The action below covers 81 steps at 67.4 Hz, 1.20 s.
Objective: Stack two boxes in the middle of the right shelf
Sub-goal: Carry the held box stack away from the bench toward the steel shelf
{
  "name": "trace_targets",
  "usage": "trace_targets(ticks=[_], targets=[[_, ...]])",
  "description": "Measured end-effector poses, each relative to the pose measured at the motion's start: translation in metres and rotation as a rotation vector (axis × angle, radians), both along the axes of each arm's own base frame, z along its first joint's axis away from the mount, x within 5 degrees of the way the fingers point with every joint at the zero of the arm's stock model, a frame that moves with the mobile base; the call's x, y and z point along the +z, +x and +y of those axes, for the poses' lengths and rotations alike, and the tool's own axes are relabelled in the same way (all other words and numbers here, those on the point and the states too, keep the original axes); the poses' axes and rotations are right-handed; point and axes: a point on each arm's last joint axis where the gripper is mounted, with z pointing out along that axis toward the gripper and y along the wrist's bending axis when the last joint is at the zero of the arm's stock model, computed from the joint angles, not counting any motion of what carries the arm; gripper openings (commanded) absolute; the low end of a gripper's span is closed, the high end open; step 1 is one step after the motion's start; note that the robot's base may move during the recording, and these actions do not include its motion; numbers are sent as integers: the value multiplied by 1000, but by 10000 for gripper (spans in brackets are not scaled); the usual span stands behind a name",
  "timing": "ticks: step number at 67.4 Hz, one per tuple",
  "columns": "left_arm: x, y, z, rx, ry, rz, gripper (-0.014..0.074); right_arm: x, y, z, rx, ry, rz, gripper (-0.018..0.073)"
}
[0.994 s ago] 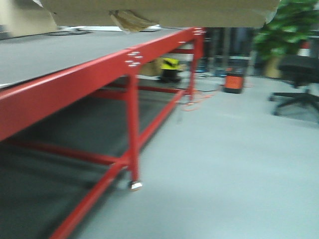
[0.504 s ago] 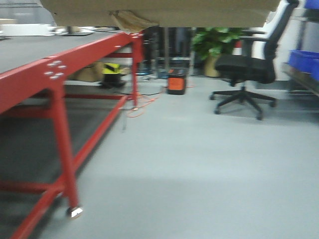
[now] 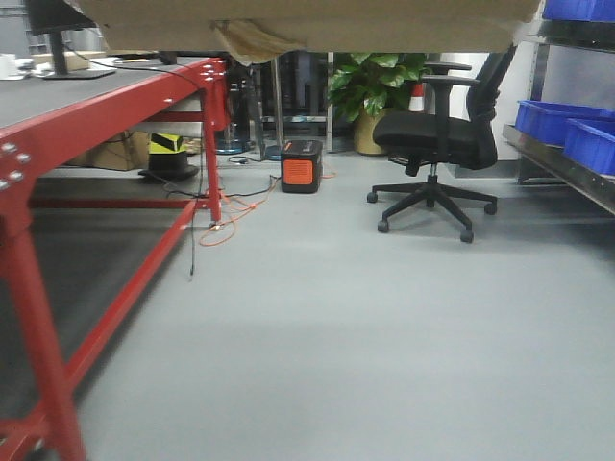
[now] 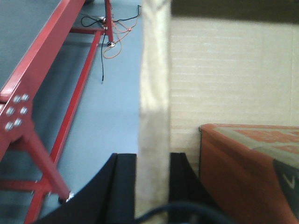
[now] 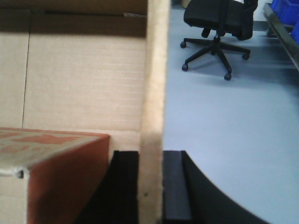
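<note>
A brown cardboard box (image 3: 307, 24) fills the top edge of the front view, seen from below, with a yellowish tape scrap (image 3: 252, 40) hanging from it. My left gripper (image 4: 153, 158) is shut on the box's left wall (image 4: 155, 70), one finger inside and one outside. On the opposite wall (image 5: 154, 70) my right gripper (image 5: 150, 156) is shut the same way. Inside the box lies an orange-red printed carton (image 4: 247, 163), which also shows in the right wrist view (image 5: 46, 158). A steel shelf (image 3: 562, 163) runs along the right edge.
A red-framed table (image 3: 115, 106) stands at the left, with cables (image 3: 231, 216) trailing under it. Ahead are a black office chair (image 3: 437, 139), an orange device (image 3: 300, 165) and a potted plant (image 3: 370, 86). Blue bins (image 3: 553, 120) sit on the shelf. Grey floor lies between.
The front view has swung right: the red table slid to the left, and the chair, then the shelf with blue bins, came into view. The box stays held overhead.
</note>
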Motion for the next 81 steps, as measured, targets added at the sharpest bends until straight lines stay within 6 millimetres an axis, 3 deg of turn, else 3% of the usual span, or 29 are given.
trace_targets(ticks=[81], targets=[[1, 0, 1, 5, 10, -6, -111, 0, 0, 0, 2, 1, -5, -154]])
